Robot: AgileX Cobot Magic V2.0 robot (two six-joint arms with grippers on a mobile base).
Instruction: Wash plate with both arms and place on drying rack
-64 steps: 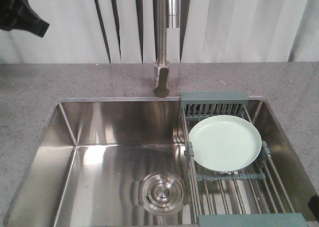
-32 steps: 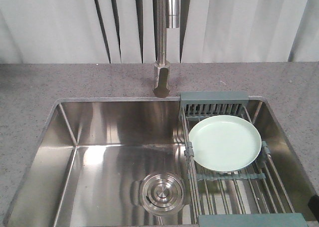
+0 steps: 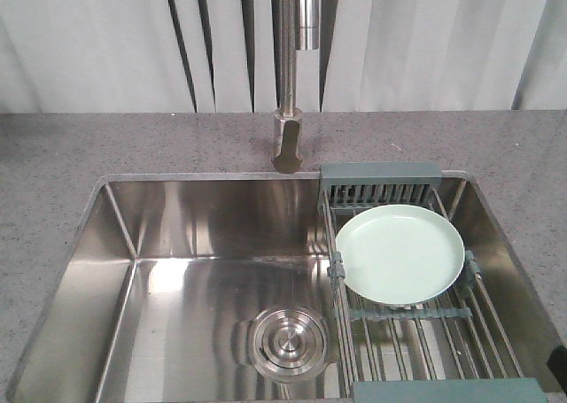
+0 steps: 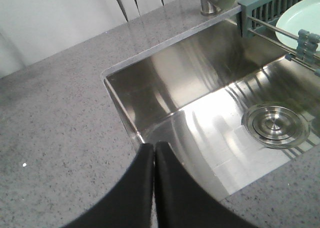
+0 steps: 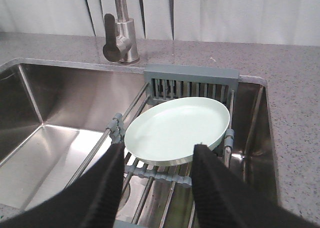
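Observation:
The pale mint-green plate (image 3: 400, 253) lies flat on the drying rack (image 3: 416, 330), which spans the right side of the sink, just in front of the rack's slotted grey-blue holder (image 3: 381, 183). In the right wrist view my right gripper (image 5: 160, 148) is open, its two black fingers apart on either side of the plate's (image 5: 177, 130) near edge and a little above the rack (image 5: 190, 80). My left gripper (image 4: 154, 147) is shut with nothing in it, hanging over the sink's left front corner. The plate (image 4: 302, 15) and rack (image 4: 265, 5) are far to its upper right.
A steel faucet (image 3: 288, 66) rises behind the sink (image 3: 115, 244) at mid-back. The round steel drain (image 3: 288, 341) sits in the basin floor left of the rack. Grey speckled countertop (image 3: 53, 155) surrounds the sink. A small dark part (image 3: 558, 363) shows at the bottom right edge.
The black arm part seen at the top left of the front view one second ago has left that view. The plate and rack have not moved.

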